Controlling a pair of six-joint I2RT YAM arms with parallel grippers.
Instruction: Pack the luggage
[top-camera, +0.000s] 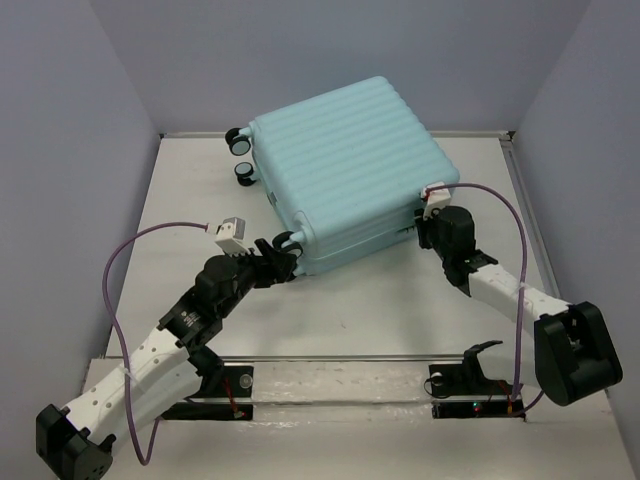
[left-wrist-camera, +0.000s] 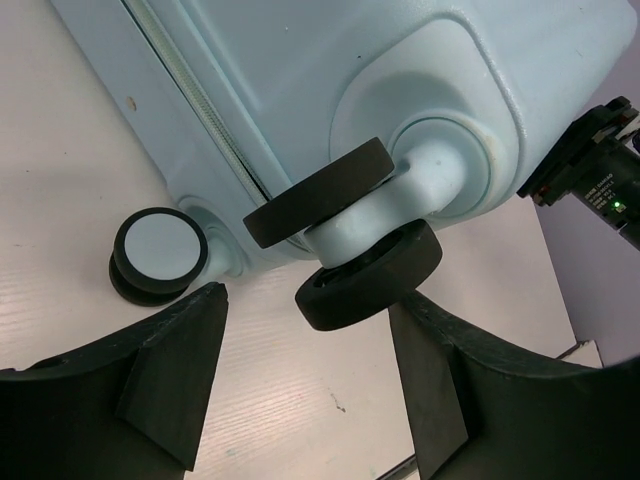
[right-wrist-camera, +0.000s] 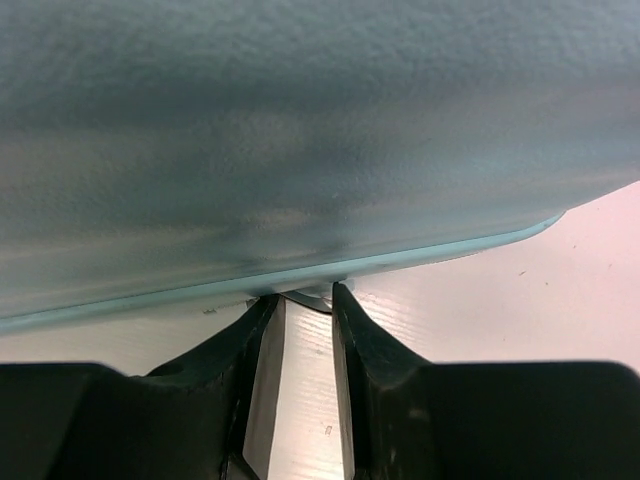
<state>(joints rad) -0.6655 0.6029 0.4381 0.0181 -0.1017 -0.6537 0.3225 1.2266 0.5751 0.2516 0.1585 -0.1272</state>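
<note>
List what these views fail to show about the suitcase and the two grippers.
- Inside of the luggage: top view, closed shell hides it.
- Right gripper: right wrist view, the small shiny piece at its tips is shadowed under the shell's edge; held or not, unclear.
- Left gripper: top view, tips blend into the caster wheel.

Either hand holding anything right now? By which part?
Left hand open, holding nothing; a caster wheel sits just ahead of its spread fingers. Right hand nearly closed at the luggage edge, small metal tab at its tips; grip cannot be told.
</note>
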